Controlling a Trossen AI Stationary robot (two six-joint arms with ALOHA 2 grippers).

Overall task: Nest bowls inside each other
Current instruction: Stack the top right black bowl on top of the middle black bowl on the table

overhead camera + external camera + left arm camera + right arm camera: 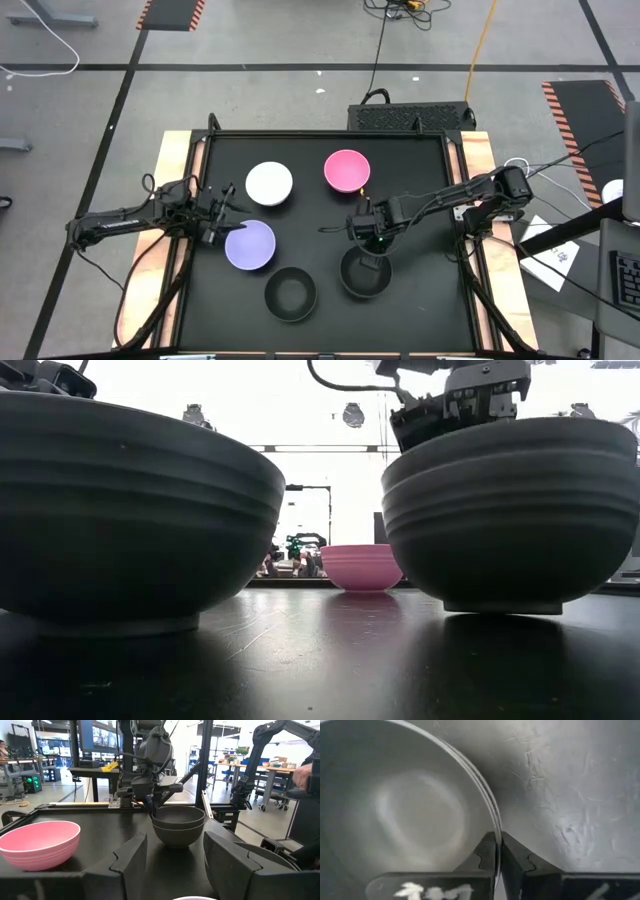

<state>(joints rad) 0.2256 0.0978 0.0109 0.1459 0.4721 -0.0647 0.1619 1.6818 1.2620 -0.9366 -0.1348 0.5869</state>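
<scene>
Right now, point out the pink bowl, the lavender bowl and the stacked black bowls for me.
pink bowl [346, 170]: high view, on its inner floor.
lavender bowl [250, 244]: high view, on its inner floor.
stacked black bowls [178, 831]: left wrist view, on the lower bowl's outer wall.

My right arm reaches in from the right edge, elbow bent, wrist tipped down over the near-centre of the table, and the right gripper [366, 252] has its fingers [487, 851] pinched together on the rim of a black bowl [366, 275]. My left arm stretches in low from the left edge, roughly level, and the left gripper [226, 225] points toward the middle with its fingers [131, 857] standing apart, nothing between them.
</scene>
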